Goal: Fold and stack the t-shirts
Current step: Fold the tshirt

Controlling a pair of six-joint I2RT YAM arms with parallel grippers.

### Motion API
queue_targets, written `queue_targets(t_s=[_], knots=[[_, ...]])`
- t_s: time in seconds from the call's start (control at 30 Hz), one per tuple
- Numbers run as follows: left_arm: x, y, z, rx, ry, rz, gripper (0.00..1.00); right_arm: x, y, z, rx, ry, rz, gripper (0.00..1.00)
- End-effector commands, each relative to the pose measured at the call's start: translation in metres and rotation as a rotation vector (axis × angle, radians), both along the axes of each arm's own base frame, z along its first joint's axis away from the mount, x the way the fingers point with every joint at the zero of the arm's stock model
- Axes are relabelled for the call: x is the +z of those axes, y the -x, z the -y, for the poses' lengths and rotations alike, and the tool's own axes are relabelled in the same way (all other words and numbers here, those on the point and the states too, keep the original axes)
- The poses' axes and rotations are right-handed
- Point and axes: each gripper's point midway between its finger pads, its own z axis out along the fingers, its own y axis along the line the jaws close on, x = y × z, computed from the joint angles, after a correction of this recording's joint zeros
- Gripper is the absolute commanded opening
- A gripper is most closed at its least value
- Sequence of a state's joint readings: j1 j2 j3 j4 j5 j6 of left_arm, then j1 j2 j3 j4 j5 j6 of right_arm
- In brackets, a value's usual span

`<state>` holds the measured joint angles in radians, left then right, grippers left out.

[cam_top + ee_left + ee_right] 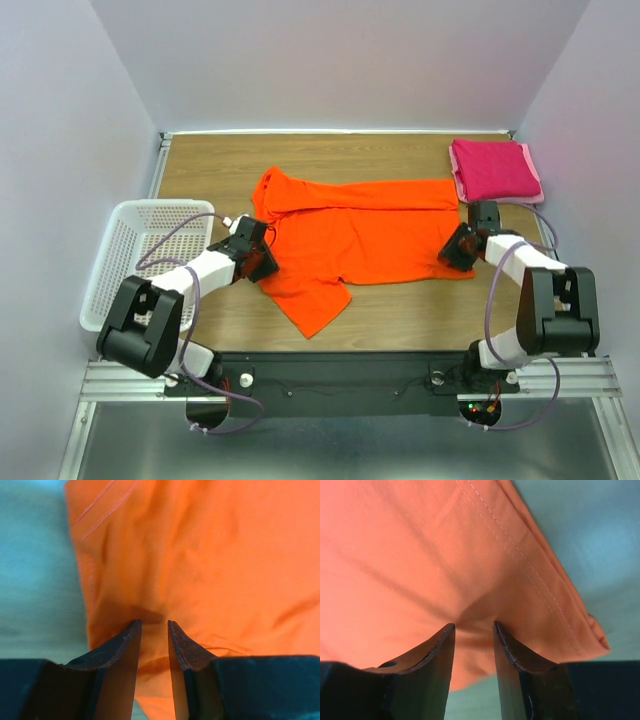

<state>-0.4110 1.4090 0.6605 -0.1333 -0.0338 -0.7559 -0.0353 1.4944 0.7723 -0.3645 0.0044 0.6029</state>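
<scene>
The orange shirt [360, 225] lies spread across the middle of the counter [420, 315]. Its body runs left to right, one sleeve points toward the near edge, and its far side is bunched up. The pink shirt [492, 168] sits folded in the far right corner, well apart from the left arm and close to the right one.

The left claw [262, 258] is down at the orange shirt's left edge. In its wrist view, the left claw [152, 624] is drawn almost together, with a ridge of orange cloth nipped between the tips. The right claw [452, 250] is at the shirt's right edge, near the stitched hem. Seen from that wrist, the right claw [474, 625] is likewise narrowed on the cloth, and creases run toward its tips.

A white basket [125, 250] stands at the counter's left side, just beside the left arm.
</scene>
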Motion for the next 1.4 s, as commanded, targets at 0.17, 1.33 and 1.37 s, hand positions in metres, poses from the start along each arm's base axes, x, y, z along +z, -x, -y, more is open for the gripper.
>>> queue_targets(t_s=[0.17, 1.33, 1.37], knots=[[-0.003, 0.068, -0.036, 0.037, -0.061, -0.177, 0.40, -0.011, 0.096, 0.003, -0.161, -0.056, -0.180, 0.52], [0.123, -0.242, 0.022, -0.233, -0.037, 0.419, 0.68, 0.069, -0.113, 0.031, -0.031, 0.055, 0.179, 0.56], [0.119, -0.242, 0.023, -0.238, -0.042, 0.412, 0.66, 0.068, -0.113, 0.032, -0.029, 0.056, 0.176, 0.56]])
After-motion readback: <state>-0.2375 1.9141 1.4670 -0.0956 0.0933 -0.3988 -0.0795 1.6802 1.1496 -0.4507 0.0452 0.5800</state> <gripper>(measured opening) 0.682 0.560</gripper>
